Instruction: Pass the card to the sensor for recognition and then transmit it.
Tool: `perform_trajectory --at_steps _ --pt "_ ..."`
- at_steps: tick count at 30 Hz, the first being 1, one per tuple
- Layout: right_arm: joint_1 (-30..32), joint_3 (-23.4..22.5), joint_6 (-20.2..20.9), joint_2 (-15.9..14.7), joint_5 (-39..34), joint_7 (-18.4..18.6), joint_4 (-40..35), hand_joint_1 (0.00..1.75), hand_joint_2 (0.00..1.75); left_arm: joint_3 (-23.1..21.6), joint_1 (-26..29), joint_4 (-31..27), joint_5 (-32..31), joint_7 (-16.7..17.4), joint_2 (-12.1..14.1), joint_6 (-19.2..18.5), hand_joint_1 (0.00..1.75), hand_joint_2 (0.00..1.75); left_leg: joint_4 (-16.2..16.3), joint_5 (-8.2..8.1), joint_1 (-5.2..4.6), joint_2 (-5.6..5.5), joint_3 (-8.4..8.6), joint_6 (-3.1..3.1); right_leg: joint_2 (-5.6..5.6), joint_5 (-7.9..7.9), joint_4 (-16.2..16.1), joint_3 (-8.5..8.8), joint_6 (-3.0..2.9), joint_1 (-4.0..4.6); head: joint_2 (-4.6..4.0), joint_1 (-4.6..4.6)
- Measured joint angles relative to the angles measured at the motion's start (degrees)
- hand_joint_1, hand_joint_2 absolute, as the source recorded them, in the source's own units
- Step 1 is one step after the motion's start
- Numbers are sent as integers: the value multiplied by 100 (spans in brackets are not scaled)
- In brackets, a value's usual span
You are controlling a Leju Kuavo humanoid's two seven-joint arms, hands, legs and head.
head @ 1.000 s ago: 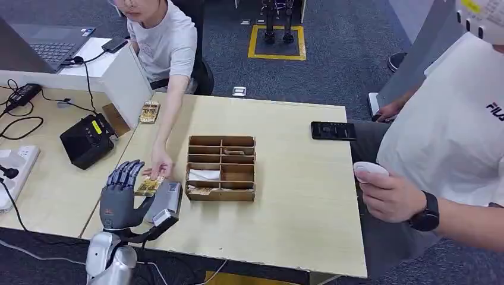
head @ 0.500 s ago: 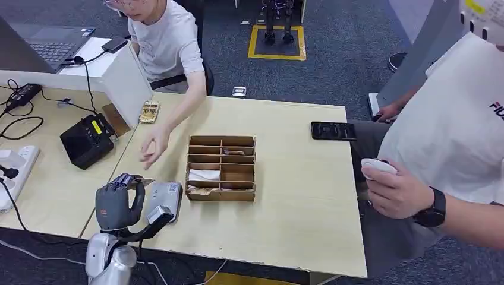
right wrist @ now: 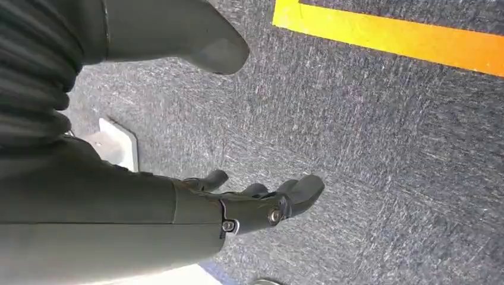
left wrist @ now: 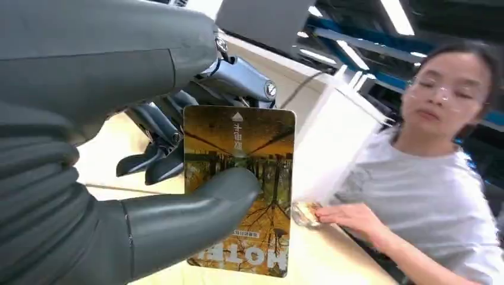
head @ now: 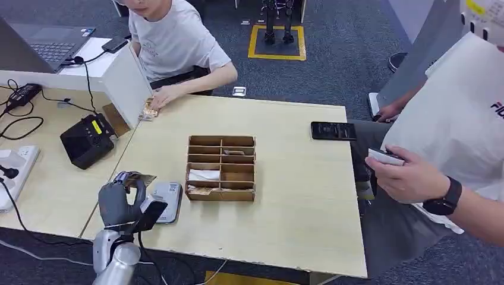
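Card (left wrist: 239, 190), yellow-brown with a printed scene, sits pinched between the thumb and fingers of the left hand (head: 122, 199), held above the near left corner of the table (head: 297, 208). Just beside that hand lies the grey sensor (head: 165, 200), flat on the tabletop, and next to it stands a wooden compartment box (head: 221, 168) holding some cards. A person (head: 178, 41) across the table rests a hand on a small stack of cards (head: 148, 110). Right hand (right wrist: 238, 205) hangs over grey carpet, fingers apart and holding nothing. A black phone (head: 333, 130) lies near the table's far right edge.
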Motion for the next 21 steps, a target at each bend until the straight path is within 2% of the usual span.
perform_trajectory --at_steps 2,5,8,13,21 --pt "1 0 -2 0 -4 0 0 0 175 -114 -1 20 158 156 33 -248 175 175 0 0 0 1 0 0 0 0 0 0 0 0 0 0" --pt "2 -2 -7 0 -22 4 0 0 175 -423 0 22 570 637 124 -993 175 175 0 0 0 0 0 0 0 0 0 0 0 0 0 0" --pt "4 -11 -18 0 -26 20 0 0 175 -666 2 22 765 909 179 -1346 175 175 0 0 0 0 0 0 0 0 0 0 0 0 0 0" --pt "5 -22 -28 0 -24 20 0 0 175 -909 11 22 855 1069 210 -1408 175 175 0 0 0 0 -1 0 0 0 0 0 0 0 0 0" --pt "9 -22 -28 0 -24 26 0 0 175 -1003 12 24 859 1117 280 -1417 175 175 0 0 0 0 -1 0 0 0 0 0 0 0 0 0"
